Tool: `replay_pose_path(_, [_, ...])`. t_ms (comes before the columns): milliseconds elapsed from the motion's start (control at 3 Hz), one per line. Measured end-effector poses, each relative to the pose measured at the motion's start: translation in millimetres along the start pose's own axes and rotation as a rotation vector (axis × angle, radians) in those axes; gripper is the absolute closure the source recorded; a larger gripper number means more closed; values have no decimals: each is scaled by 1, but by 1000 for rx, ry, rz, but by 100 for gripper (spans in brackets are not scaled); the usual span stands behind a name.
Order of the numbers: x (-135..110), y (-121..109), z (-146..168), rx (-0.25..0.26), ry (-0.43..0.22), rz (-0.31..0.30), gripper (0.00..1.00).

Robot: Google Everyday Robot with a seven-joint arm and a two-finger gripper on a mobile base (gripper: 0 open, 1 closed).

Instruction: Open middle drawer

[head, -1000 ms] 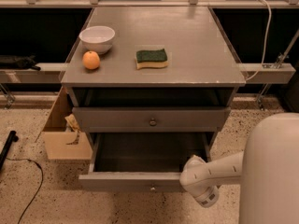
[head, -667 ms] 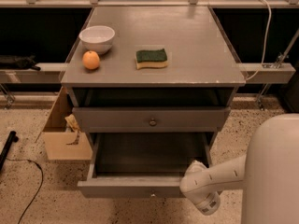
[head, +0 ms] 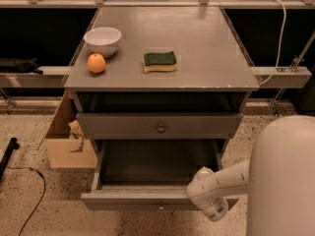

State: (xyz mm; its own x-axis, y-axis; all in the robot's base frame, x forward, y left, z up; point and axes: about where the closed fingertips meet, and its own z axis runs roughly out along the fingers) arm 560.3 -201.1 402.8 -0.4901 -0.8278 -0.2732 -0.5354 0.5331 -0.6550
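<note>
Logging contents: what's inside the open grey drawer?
The grey wooden middle drawer shows bare floor. Its back is shadowed under the closed grey drawer above; the white arm, gripper at the drawer front, covers the front right corner.

Middle drawer (head: 140, 199) open, tool (head: 212, 206) at its front

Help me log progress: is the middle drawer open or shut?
Open: the middle drawer is pulled well out of the cabinet, its tray exposed. The gripper sits at its front, right of centre.
</note>
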Motion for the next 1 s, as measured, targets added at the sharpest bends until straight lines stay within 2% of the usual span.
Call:
replay_pose_path(333, [-18,-27,14,21,36,-13,100])
replay_pose_path(667, [-20,-59,13,74,91,-6,100])
replay_pose_path(1000, [-19,-58,11,79,95,-12,100])
